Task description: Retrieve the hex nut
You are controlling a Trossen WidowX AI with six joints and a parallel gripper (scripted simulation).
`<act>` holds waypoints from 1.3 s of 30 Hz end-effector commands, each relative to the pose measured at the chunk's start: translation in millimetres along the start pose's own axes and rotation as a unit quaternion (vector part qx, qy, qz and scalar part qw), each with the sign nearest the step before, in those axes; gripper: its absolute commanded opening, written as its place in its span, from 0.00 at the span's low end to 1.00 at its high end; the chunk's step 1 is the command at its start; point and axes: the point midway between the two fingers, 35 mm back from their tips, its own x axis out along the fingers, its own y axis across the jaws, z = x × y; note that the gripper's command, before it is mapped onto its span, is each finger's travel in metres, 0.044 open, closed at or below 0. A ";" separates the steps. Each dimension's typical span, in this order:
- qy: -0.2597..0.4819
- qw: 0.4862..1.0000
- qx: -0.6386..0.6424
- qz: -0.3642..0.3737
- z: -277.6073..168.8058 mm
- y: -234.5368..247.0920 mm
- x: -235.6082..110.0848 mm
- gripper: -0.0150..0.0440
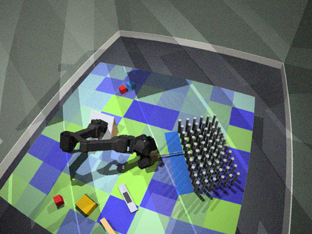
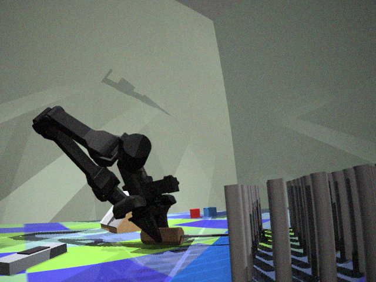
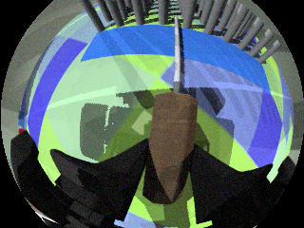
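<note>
My gripper (image 1: 151,157) (image 2: 160,235) (image 3: 169,144) is shut on the brown wooden handle (image 2: 174,235) (image 3: 174,114) of a hooked tool, low over the table, before the field. The tool's thin metal rod (image 1: 172,154) (image 2: 206,235) (image 3: 178,62) reaches across the blue taped strip (image 1: 184,180) (image 2: 200,264) (image 3: 128,43) to the front row of standing spacers (image 1: 198,186) (image 2: 279,227) (image 3: 162,11). Its far end is hard to make out among them. The spacers I see stand upright. I cannot make out the hex nut in any view.
A white-topped wedge (image 1: 112,121) (image 2: 120,222) stands beside the arm. A grey-white bar (image 1: 127,197) (image 2: 33,255), a yellow block (image 1: 86,204), a red cube (image 1: 58,200) and a wooden strip (image 1: 112,232) lie nearer the front. Another red cube (image 1: 122,89) (image 2: 194,212) and a blue block (image 1: 131,85) (image 2: 210,211) lie far back.
</note>
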 end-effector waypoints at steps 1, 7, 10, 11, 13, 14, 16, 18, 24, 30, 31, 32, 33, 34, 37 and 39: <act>-0.001 1.000 -0.002 0.000 -2.7 -0.1 -1.9 0.25; -0.001 1.000 -0.002 0.000 -5.7 -0.1 -3.1 0.25; -0.001 1.000 -0.002 0.000 -7.1 -0.1 -3.8 0.25; -0.001 1.000 -0.002 0.000 -7.6 -0.1 -4.0 0.25; -0.001 1.000 -0.002 0.000 -8.6 -0.1 -4.4 0.25; -0.001 1.000 -0.002 0.000 -9.1 -0.1 -4.7 0.25; 0.000 1.000 -0.002 0.000 -10.1 -0.1 -5.1 0.25; 0.000 1.000 -0.002 0.000 -11.1 -0.1 -5.5 0.25; 0.000 1.000 -0.002 0.000 -14.0 -0.1 -6.8 0.25; 0.000 1.000 -0.002 0.000 -16.8 -0.1 -8.0 0.25; 0.000 1.000 -0.002 0.000 -17.3 -0.1 -8.2 0.25; 0.000 1.000 -0.002 0.000 -17.8 -0.1 -8.4 0.25; 0.000 1.000 -0.002 0.000 -18.2 -0.1 -8.6 0.25; 0.000 1.000 -0.002 0.000 -18.7 -0.1 -8.9 0.25; 0.000 1.000 -0.002 0.000 -20.1 -0.1 -9.5 0.25; 0.000 1.000 -0.002 0.000 -21.1 -0.1 -9.9 0.25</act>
